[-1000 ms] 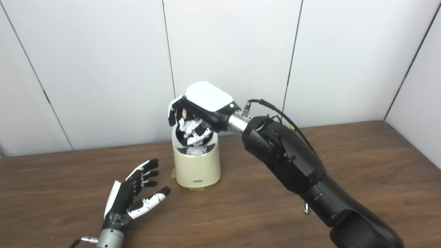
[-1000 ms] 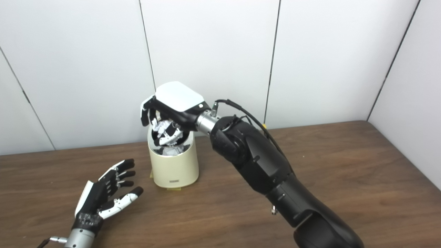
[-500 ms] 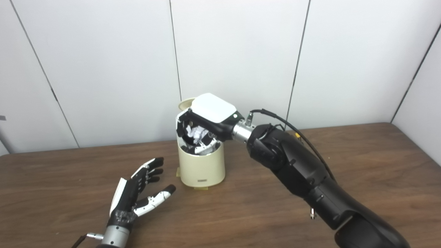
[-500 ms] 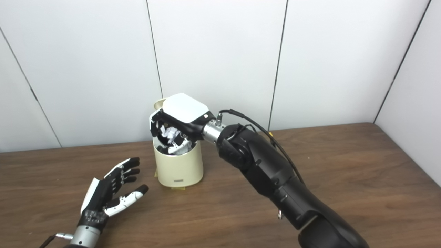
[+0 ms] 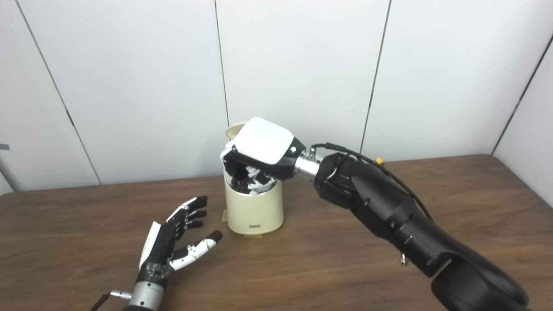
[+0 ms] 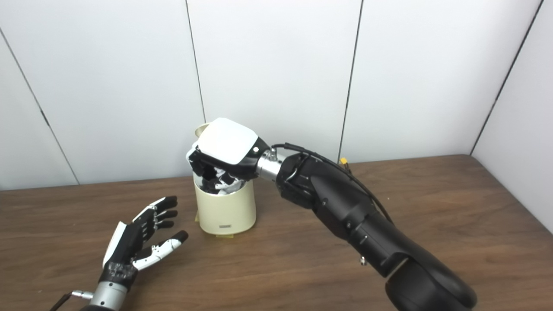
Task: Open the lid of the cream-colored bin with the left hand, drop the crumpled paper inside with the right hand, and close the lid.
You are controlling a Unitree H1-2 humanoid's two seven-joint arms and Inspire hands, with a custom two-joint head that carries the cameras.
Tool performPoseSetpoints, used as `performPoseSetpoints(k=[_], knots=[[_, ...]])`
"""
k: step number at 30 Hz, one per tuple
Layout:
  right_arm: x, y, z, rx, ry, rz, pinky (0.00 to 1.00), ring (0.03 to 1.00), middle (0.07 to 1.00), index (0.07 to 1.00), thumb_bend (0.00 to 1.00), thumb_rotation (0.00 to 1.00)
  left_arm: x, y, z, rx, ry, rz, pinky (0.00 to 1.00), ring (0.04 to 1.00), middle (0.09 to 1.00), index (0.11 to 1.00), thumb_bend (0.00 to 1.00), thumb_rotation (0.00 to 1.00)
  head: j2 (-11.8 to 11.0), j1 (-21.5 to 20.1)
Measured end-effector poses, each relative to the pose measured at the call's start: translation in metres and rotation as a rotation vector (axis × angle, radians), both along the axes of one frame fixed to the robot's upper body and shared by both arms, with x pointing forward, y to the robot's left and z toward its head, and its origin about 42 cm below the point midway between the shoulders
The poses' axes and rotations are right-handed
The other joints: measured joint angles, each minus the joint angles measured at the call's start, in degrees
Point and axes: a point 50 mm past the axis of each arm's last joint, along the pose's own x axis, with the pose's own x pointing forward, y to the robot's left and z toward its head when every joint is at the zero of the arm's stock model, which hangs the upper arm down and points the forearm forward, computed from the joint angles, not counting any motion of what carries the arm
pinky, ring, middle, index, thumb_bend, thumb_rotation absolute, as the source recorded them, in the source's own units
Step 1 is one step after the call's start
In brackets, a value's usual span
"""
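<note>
A: What fills most of the picture?

B: The brown wooden table [image 5: 328, 263] and the white panelled wall [image 5: 302, 65] behind it. Then the right arm, black and bulky, cut off at the bottom edge, reaching up to the cream-colored bin [image 5: 254, 209].

A: And its hand?

B: The right hand [image 5: 259, 155] sits over the bin's mouth with its white back turned up, fingers [image 6: 206, 166] curled down into the opening. That back hides most of the mouth.

A: Is the crumpled paper in the bin?

B: White scraps of the crumpled paper [image 5: 258, 188] show among the dark fingers at the rim. Whether the fingers grip the paper or it lies loose inside, I cannot tell; the hand covers it.

A: The lid?

B: The lid [image 5: 234, 129] stands open. Only a cream arc of it peeks out behind the hand's upper left; the rest is hidden.

A: Do the two views differ?

B: Barely. The right eye view shows a little more of the fingertips against the bin's left rim; the left eye view shows more of the paper at the rim's right.

A: The other hand?

B: The left hand [image 5: 173, 242] lies low over the table, left of the bin and apart from it, fingers spread, holding nothing. Its arm is cut off below the wrist.
</note>
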Motion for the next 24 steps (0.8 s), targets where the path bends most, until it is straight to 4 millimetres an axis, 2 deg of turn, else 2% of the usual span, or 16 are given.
performPoseSetpoints(k=[5, 6, 7, 8, 9, 11, 18, 22, 24], knots=[[0.0, 0.0, 0.001, -0.008, 0.001, -0.009, 0.35, 0.473, 0.551, 0.491, 0.5, 0.0, 0.0, -0.001, 0.0, 0.001, 0.0, -0.002, 0.77, 0.811, 0.856, 0.865, 0.7, 0.28, 0.0, 0.0], [0.0, 0.0, 0.001, -0.022, -0.001, -0.017, 0.39, 0.538, 0.62, 0.497, 0.51, 0.06, 0.0, 0.0, 0.0, 0.001, 0.0, -0.001, 0.76, 0.812, 0.858, 0.866, 0.7, 0.28, 0.0, 0.0], [-0.001, 0.001, 0.002, -0.042, -0.005, -0.028, 0.43, 0.589, 0.672, 0.586, 0.68, 0.05, 0.0, 0.0, 0.0, 0.0, 0.0, -0.001, 0.76, 0.812, 0.858, 0.866, 0.7, 0.28, 0.2, 0.0], [-0.002, 0.002, 0.003, -0.057, -0.012, -0.036, 0.48, 0.641, 0.721, 0.655, 0.8, 0.03, 0.0, 0.0, 0.0, 0.0, 0.0, -0.001, 0.76, 0.811, 0.858, 0.865, 0.7, 0.28, 0.2, 0.0], [-0.003, 0.002, 0.004, -0.062, -0.016, -0.037, 0.51, 0.672, 0.752, 0.69, 0.85, 0.03, 0.0, 0.0, 0.0, 0.0, 0.0, -0.001, 0.75, 0.811, 0.857, 0.864, 0.71, 0.28, 0.2, 0.0], [-0.003, 0.001, 0.004, -0.065, -0.016, -0.039, 0.54, 0.692, 0.775, 0.712, 0.89, 0.02, 0.0, 0.0, 0.0, -0.001, 0.0, -0.001, 0.75, 0.809, 0.856, 0.863, 0.71, 0.29, 0.2, 0.0], [-0.001, -0.006, 0.005, -0.065, -0.014, -0.049, 0.58, 0.711, 0.804, 0.758, 0.9, 0.02, 0.0, 0.0, 0.0, -0.001, 0.0, -0.002, 0.76, 0.812, 0.858, 0.864, 0.71, 0.3, 0.5, 0.0], [0.0, -0.01, 0.005, -0.052, -0.01, -0.053, 0.68, 0.741, 0.825, 0.797, 0.88, 0.03, 0.0, 0.0, 0.0, -0.001, 0.0, -0.002, 0.77, 0.819, 0.862, 0.864, 0.71, 0.3, 0.6, 0.1], [-0.001, -0.01, 0.006, -0.047, -0.014, -0.053, 0.66, 0.745, 0.828, 0.804, 0.88, 0.03, 0.0, 0.0, 0.0, -0.001, 0.001, -0.003, 0.77, 0.821, 0.862, 0.865, 0.71, 0.3, 0.6, 0.1]])
